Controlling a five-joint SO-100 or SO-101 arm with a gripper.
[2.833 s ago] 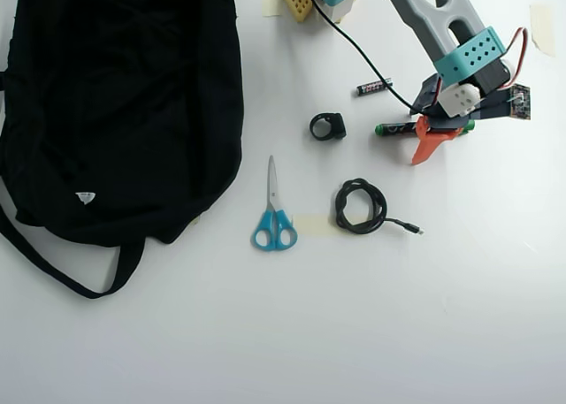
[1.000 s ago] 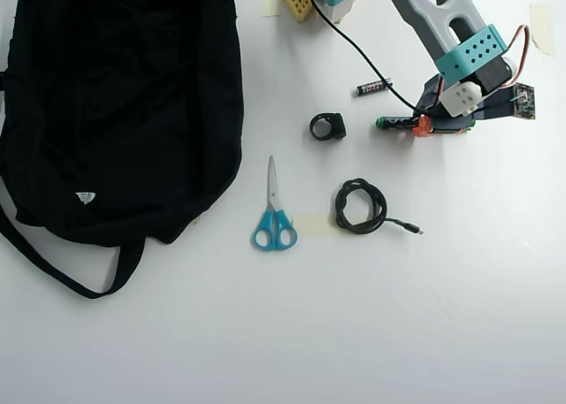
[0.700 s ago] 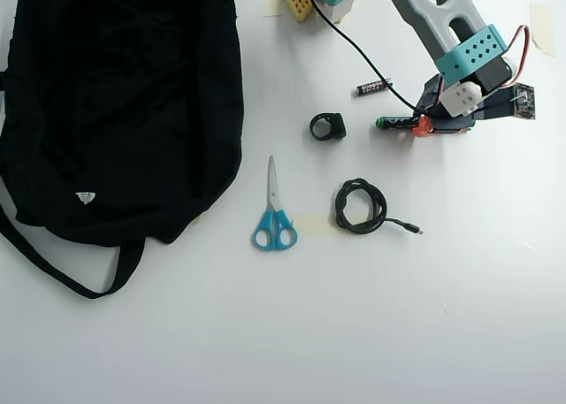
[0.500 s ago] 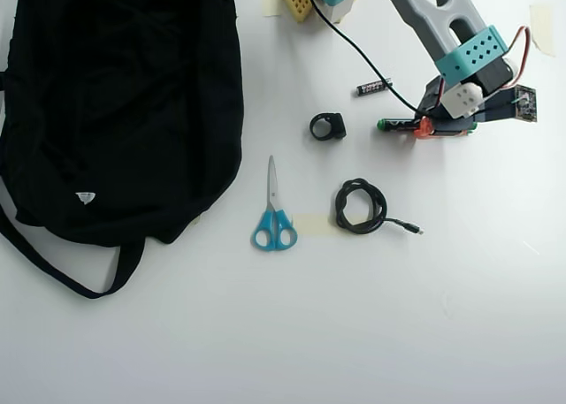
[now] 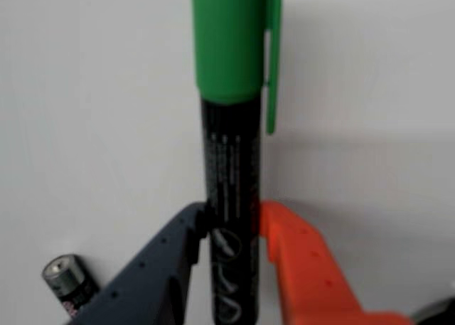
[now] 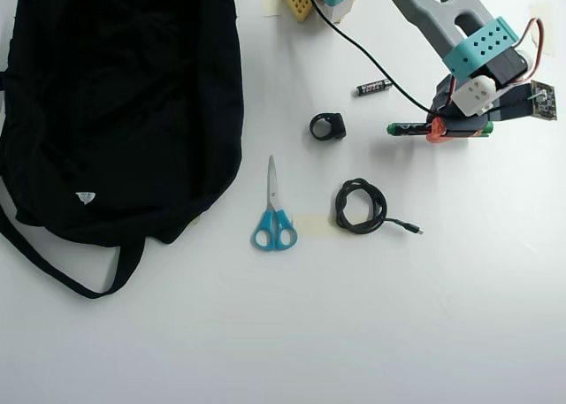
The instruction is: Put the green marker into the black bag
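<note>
Gripper pinching the green marker by its dark barrel, the dark-blue jaw pressing on one side and the orange jaw on the other in the wrist view; in the overhead view the gripper is sitting at the right of the white table, with the green marker lying roughly horizontal in its grasp, green end pointing left; bare table is lying open below and to the right of the arm; the marker is showing a bright green cap with clip, and a black barrel with pale print too blurred to read; a small battery is lying just up-left of the gripper, also showing at the lower left of the wrist view; a black ring-shaped object, a coiled black cable and blue-handled scissors are lying between the gripper and the black bag; the bag is occupying the far left, well apart from the marker, its strap trailing below.
</note>
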